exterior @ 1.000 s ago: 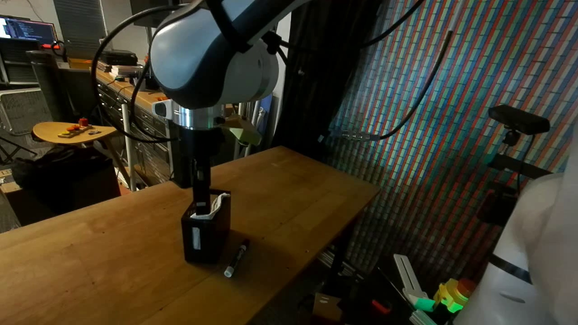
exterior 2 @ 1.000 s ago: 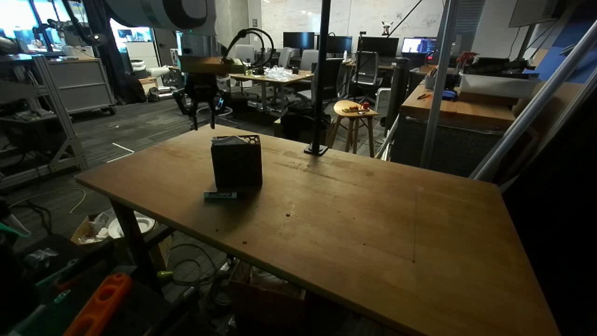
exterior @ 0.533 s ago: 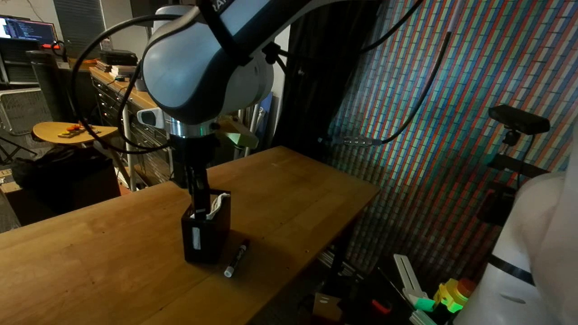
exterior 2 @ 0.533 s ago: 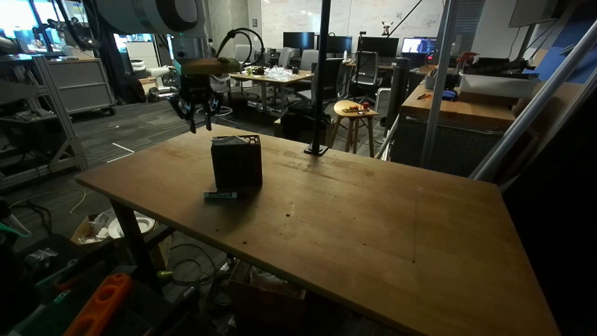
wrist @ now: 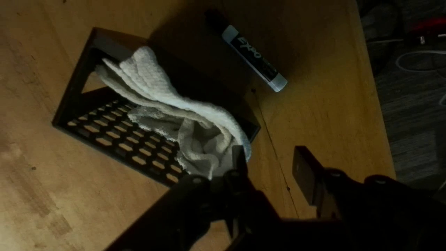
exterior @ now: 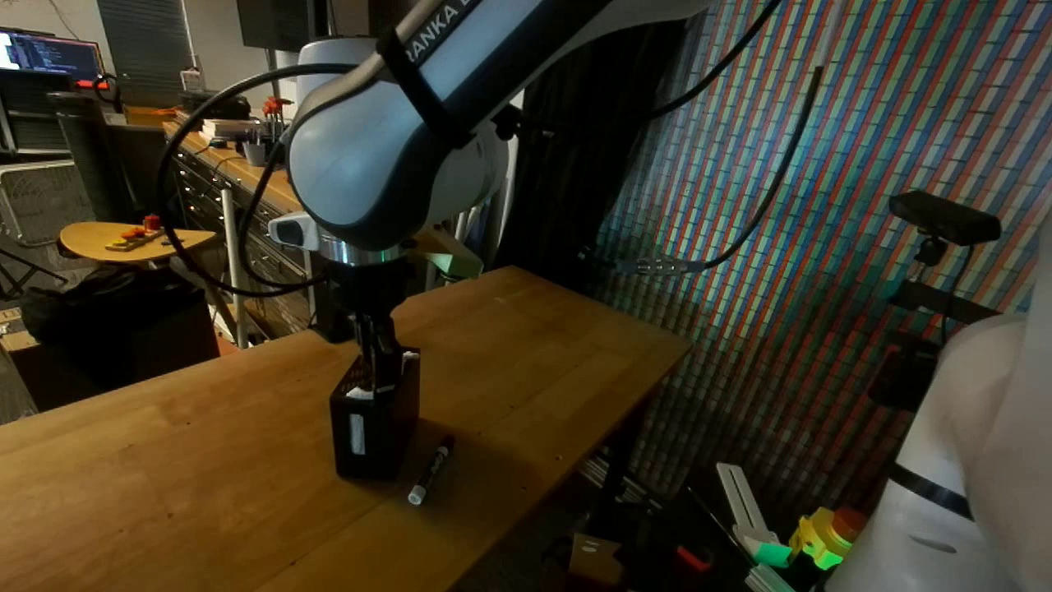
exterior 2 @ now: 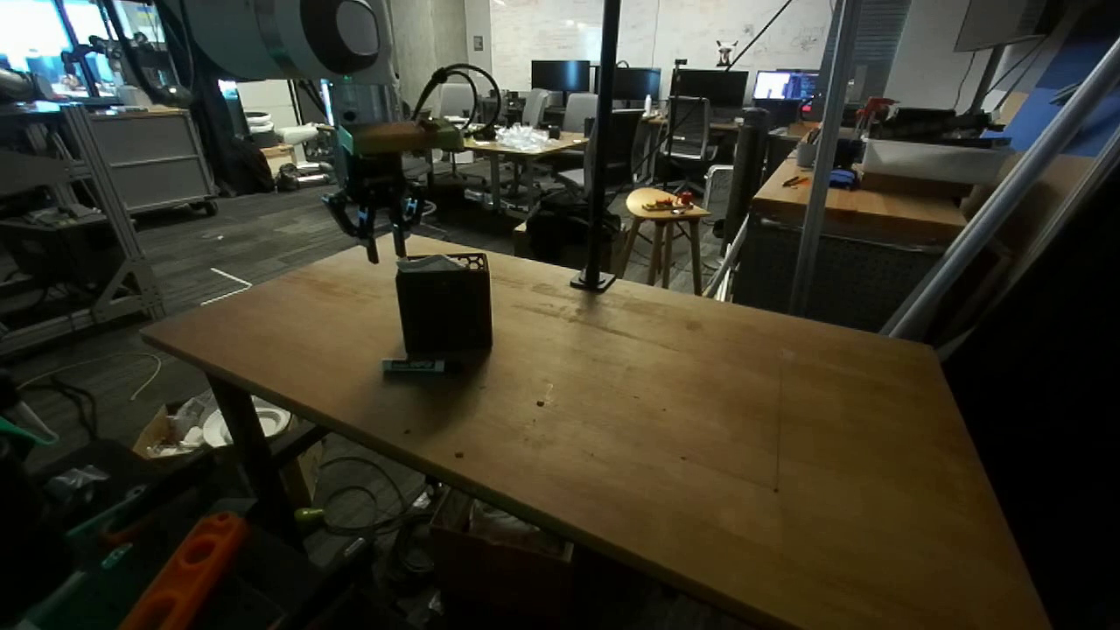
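Low in the wrist view, right of centre, the gripper [wrist: 270, 164] has its jaws partway apart and holds nothing; bare table [wrist: 348, 139] shows between them. Toward the upper left, a white cloth [wrist: 190, 105] lies bunched inside an upright black box [wrist: 74, 89] with a lattice side. One fingertip overlaps the cloth's end from this angle; whether they touch cannot be told. Above and right of the box, a marker [wrist: 252, 55] lies apart from it, the box's wall between marker and cloth. In an exterior view, a black post [exterior 2: 604, 166] rises near the top centre, with monitors [exterior 2: 560, 76] beyond. In an exterior view, the gripper hides part of the cloth, and a stool [exterior: 89, 242] stands at the left.
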